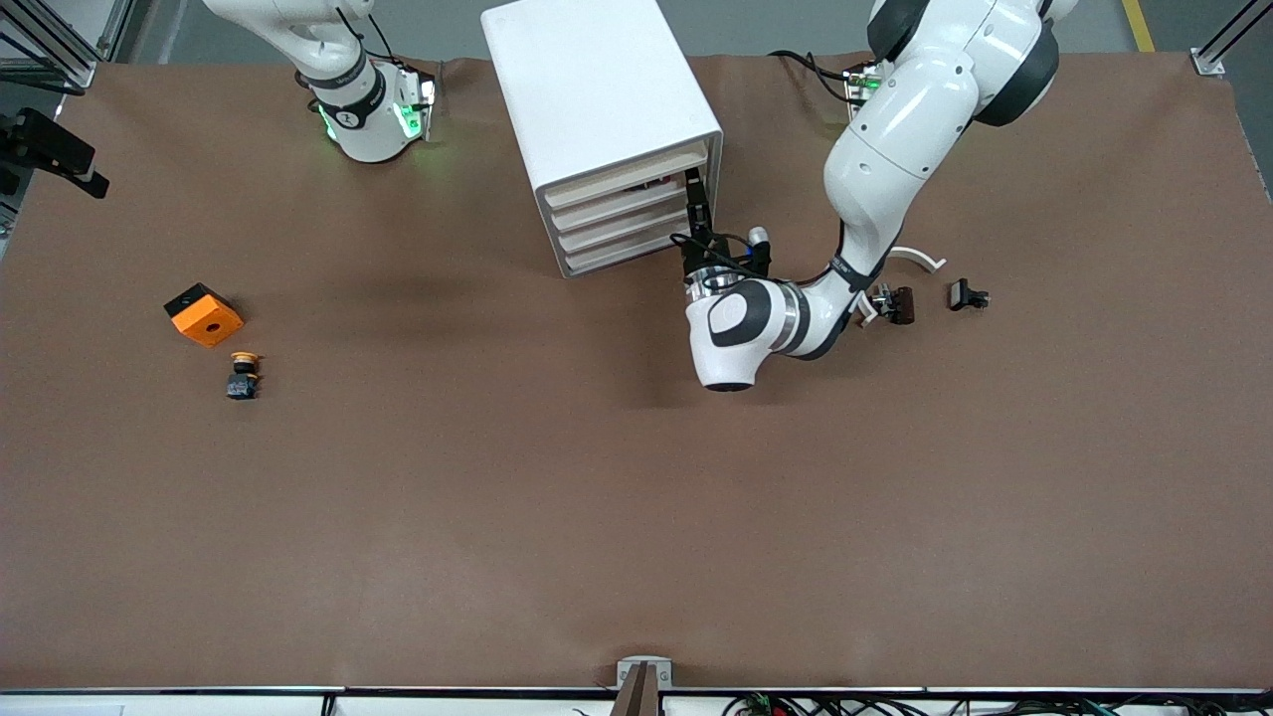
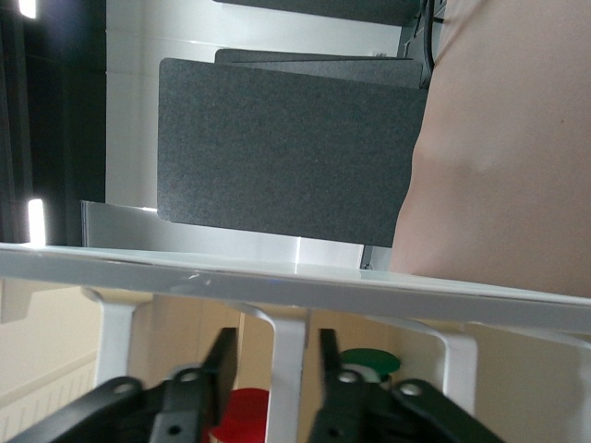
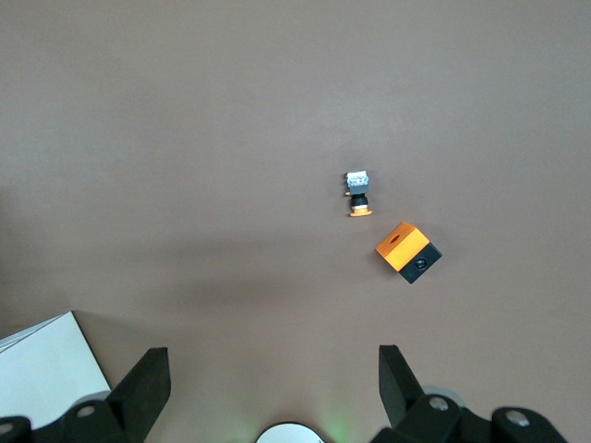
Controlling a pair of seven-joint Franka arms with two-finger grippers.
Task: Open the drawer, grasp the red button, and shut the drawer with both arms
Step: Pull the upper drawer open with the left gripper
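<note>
The topmost cream-fronted tray drawer of the tall white box cabinet is sitting right at the left gripper. In the left wrist view the two black fingers are straddling one white post of the drawer's white handle rail, set narrowly apart and not clearly clamping it. The small button with the red mushroom cap is lying inside the drawer, peeking out between the fingers. Only its cap is showing; its body is hidden. A green round cap is lying beside it, also half covered.

The left arm is reaching low from its base, wrist bent, hand pointing into the cabinet front. How far the drawer is pulled out is hard to make out.

The right gripper is waiting up near its own base, fingers spread wide over bare brown table. An orange-and-black block and a yellow-capped button are lying together toward the right arm's end.
</note>
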